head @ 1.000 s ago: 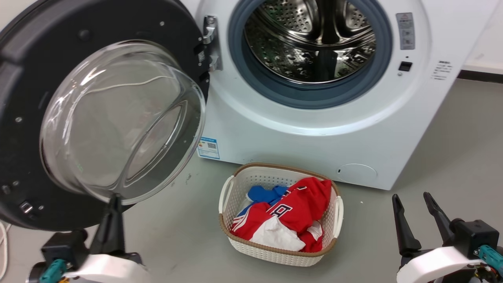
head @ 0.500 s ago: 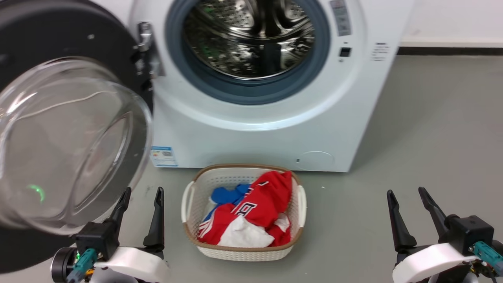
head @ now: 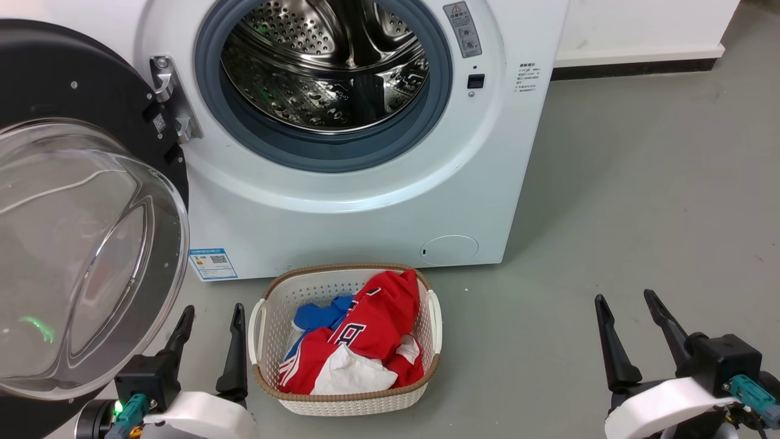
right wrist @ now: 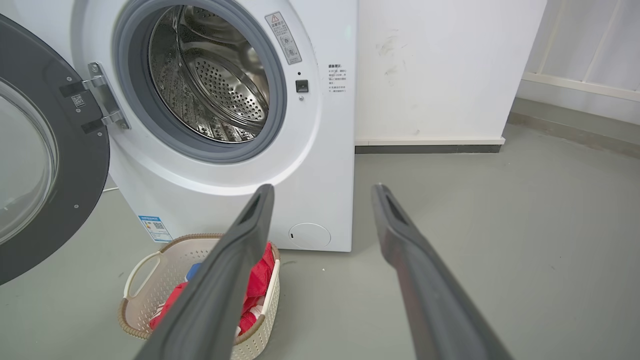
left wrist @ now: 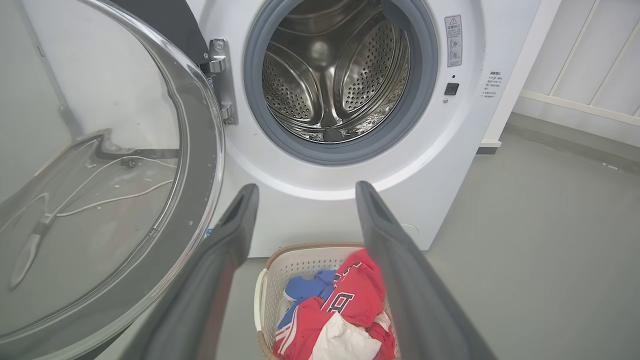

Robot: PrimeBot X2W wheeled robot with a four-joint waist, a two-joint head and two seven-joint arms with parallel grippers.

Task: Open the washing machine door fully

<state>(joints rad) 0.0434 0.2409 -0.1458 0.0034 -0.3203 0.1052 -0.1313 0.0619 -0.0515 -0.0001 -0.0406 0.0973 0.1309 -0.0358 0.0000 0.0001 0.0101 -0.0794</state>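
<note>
At the left of the head view, the washing machine door point(head: 85, 231) stands swung out on its hinge point(head: 170, 100). Its inner face and glass bowl are turned toward the robot, and the steel drum point(head: 323, 67) of the washing machine point(head: 365, 207) is fully exposed. Whether the door sits against its stop cannot be told from these views, so the task looks close to done rather than certainly done.

The left gripper point(head: 212, 309) is low beside the bowl's lower edge, its fingers spread and holding nothing. In the left wrist view, one finger point(left wrist: 220, 250) runs close along the bowl's rim, and contact cannot be ruled in or out. The right gripper point(head: 625, 297) hangs well apart over bare floor point(head: 609, 213), likewise spread and empty.

The main risk is a final push on that curved, glossy glass. A fingertip would probably skid off it and shove the door unevenly or jab the black surround. Pressing on after the hinge has reached its limit would load the hinge bracket rather than move the door. If the door is short of its stop and left free, it could drift back toward the opening. The laundry basket point(head: 353, 402) of red and blue clothes point(head: 378, 317) sits just beside the left gripper, so a sideways sweep of that arm could knock it.
</note>
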